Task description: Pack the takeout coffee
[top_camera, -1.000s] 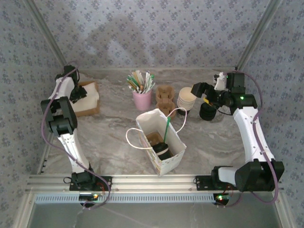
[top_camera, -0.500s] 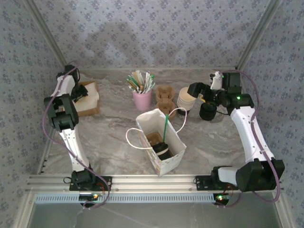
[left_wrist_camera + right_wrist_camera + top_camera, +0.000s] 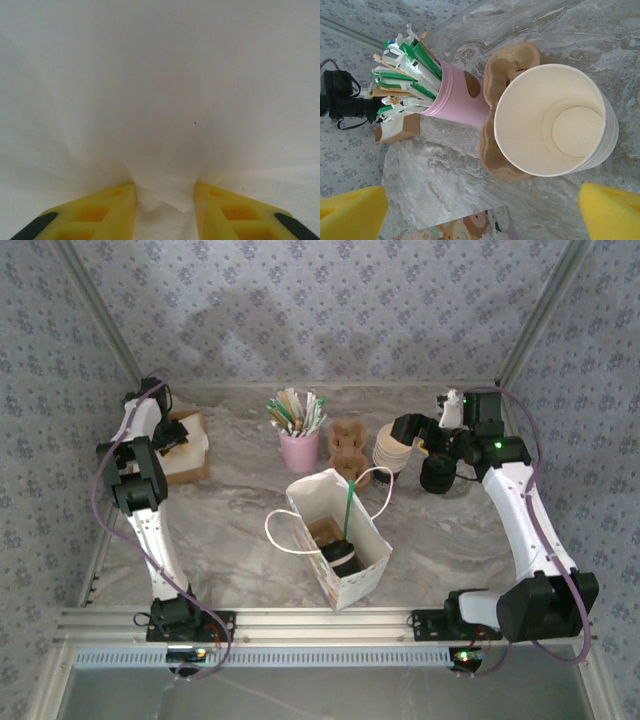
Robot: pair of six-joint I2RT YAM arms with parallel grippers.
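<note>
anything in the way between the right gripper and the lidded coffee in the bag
The right gripper, open, faces the stack of lidless cups. The takeout coffee sits inside the paper bag, whose wall and white handle face that side; its top is open.

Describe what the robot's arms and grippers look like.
The left arm and right arm have white links, black joints and a purple cable alongside. A green light glows near the right wrist. The left gripper and right gripper have yellow wedge-shaped fingers, the left's with hollow pockets and black backing.
</note>
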